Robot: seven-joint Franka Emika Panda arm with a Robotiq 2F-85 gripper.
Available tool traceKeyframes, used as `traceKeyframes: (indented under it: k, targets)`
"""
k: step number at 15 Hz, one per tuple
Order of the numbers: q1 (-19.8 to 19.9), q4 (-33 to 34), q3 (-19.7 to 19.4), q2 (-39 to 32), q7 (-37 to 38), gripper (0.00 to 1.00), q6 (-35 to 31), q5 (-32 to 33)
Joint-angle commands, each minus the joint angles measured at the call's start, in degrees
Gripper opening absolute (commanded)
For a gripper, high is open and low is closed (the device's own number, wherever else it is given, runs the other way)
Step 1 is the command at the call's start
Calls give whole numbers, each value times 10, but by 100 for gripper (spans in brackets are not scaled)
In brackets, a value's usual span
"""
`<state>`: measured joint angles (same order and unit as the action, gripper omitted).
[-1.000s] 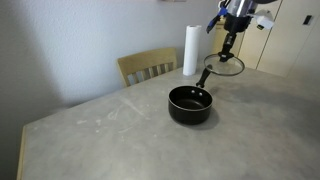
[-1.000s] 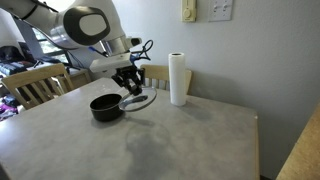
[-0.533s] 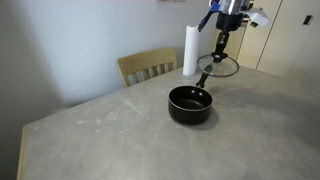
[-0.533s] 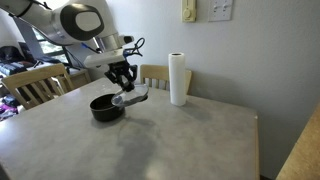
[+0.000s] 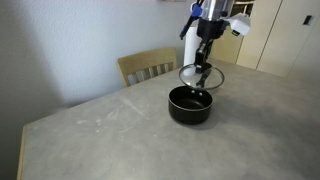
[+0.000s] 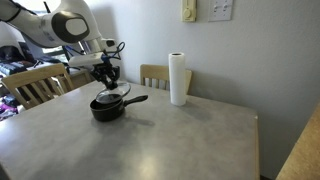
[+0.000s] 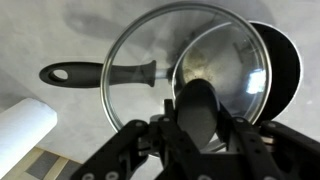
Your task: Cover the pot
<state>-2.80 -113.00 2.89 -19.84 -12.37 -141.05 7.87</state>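
The small black pot (image 5: 190,105) with a long black handle (image 6: 134,99) sits on the grey table; it also shows in an exterior view (image 6: 107,107). My gripper (image 5: 204,61) is shut on the black knob of the round glass lid (image 5: 201,76) and holds it in the air just above the pot's rim, partly over it. In the wrist view the lid (image 7: 150,50) overlaps the pot (image 7: 285,70), with the pot's handle (image 7: 95,72) seen through the glass. The gripper (image 7: 198,118) clamps the knob.
A white paper towel roll (image 6: 178,79) stands near the wall behind the pot; it also shows in the wrist view (image 7: 22,122). Wooden chairs (image 5: 148,66) (image 6: 35,84) stand at the table's (image 5: 120,130) edges.
My gripper has carried the lid from beyond the handle end toward the pot, and it now hangs partly over the pot. The pot has not moved.
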Motion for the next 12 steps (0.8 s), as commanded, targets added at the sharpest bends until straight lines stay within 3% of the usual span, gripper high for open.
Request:
traceKeyframes:
  k: [1, 7, 12]
  targets:
    - [-19, 23, -1, -17, 62, 15, 7, 1]
    - [-31, 30, -3, -37, 124, 15, -5, -6]
    - [-22, 33, 10, -42, 121, 15, -1, -43]
